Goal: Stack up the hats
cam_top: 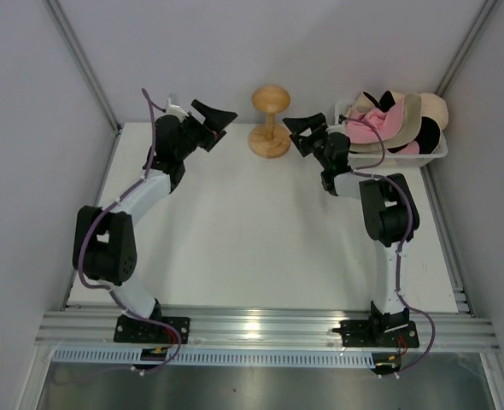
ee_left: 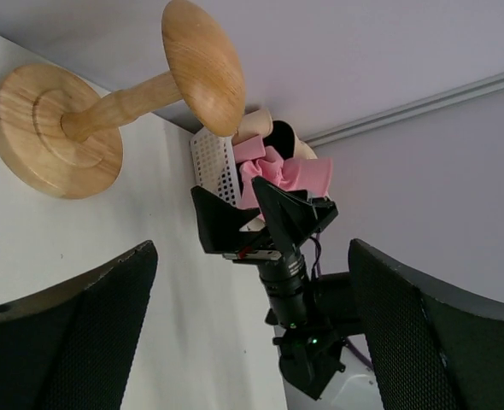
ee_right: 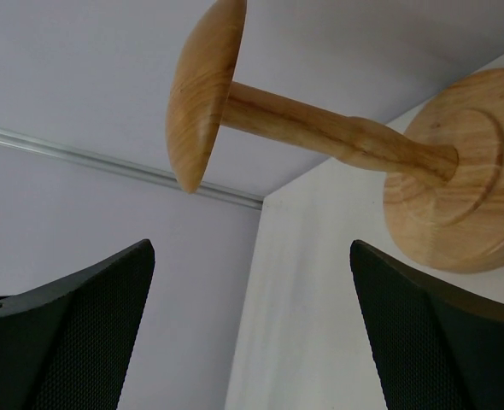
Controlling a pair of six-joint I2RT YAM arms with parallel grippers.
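Hats heaped in basket, perhaps four; left claw and right claw spread, flanking wooden stand

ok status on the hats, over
Left gripper and right gripper open, empty, either side of wooden stand. Hats all heaped in white basket, far right corner. Stand bare, nothing seen blocking the basket.

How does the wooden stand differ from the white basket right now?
The stand is tan wood; the basket is white perforated plastic. The stand is bare; the basket is heaped with hats. The stand sits centrally; the basket in the far right corner. Both rest at the table's far edge.
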